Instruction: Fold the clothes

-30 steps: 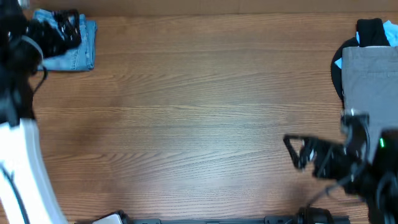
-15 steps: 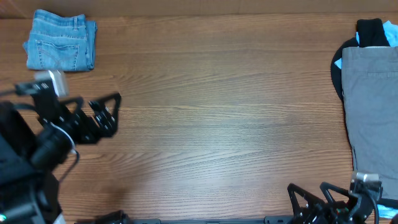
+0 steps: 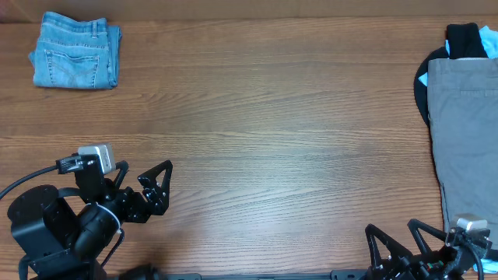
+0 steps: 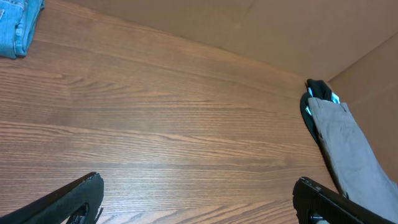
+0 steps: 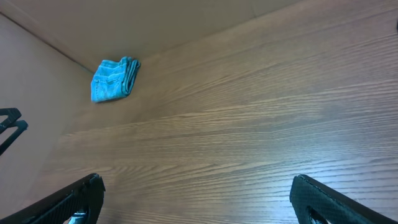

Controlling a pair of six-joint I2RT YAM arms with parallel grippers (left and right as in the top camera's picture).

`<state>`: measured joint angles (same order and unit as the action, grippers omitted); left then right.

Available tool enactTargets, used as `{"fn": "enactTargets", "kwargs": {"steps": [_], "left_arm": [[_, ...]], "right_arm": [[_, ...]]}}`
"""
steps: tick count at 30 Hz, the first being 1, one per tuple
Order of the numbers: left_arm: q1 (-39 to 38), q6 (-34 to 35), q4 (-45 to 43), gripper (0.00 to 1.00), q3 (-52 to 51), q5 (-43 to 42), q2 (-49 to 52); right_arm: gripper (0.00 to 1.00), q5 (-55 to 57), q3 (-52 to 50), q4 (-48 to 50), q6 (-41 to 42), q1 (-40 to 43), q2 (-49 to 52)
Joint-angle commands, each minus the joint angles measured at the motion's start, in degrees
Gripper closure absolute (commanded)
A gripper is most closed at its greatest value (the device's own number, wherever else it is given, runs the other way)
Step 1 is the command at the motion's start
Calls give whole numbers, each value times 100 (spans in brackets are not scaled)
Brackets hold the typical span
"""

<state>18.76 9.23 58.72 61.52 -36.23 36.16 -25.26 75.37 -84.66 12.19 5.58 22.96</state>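
Observation:
The clothes, a pair of light blue jeans (image 3: 75, 51), lie folded into a small rectangle at the table's far left corner, a back pocket facing up. They also show as a blue bundle (image 5: 112, 79) in the right wrist view and at the upper left edge (image 4: 15, 25) of the left wrist view. My left gripper (image 3: 162, 187) hangs open over bare wood at the front left, well away from the jeans. My right gripper (image 3: 391, 229) is open at the front right edge. Both hold nothing.
A grey pair of trousers (image 3: 465, 132) lies along the right edge on top of black and bright blue garments (image 3: 465, 37); the left wrist view shows this pile (image 4: 348, 149) too. Brown walls border the wooden table (image 3: 272, 117) at the back.
The left arm has left the folded jeans at the far left corner and come down to the front left. The right arm has drawn back to the front right edge.

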Motion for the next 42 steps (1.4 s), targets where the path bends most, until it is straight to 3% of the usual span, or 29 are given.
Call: {"fn": "enactTargets", "kwargs": {"steps": [1,12,15,17,22,27,34,42], "left_arm": [[-22,17,-4,0,-35,-83,15],[-22,17,-4,0,-35,-83,15],[-22,17,-4,0,-35,-83,15],[-22,17,-2,0,-35,-83,15],[-22,17,-4,0,-35,-83,15],[-22,17,-4,0,-35,-83,15],[-22,17,-4,0,-35,-83,15],[-22,17,-4,0,-35,-83,15]], "right_arm": [[0,37,76,31,-2,17,-28],[0,37,76,31,-2,17,-28],[0,472,-17,146,-44,17,-33],[0,1047,-1169,1309,-70,15,-389],[0,929,-4538,4736,-63,0,-1547],[0,881,-6415,6623,-66,-560,-2280],[0,1805,-7180,7995,-66,-557,-2280],[0,1985,-7493,8129,-44,-557,-2280]]}}
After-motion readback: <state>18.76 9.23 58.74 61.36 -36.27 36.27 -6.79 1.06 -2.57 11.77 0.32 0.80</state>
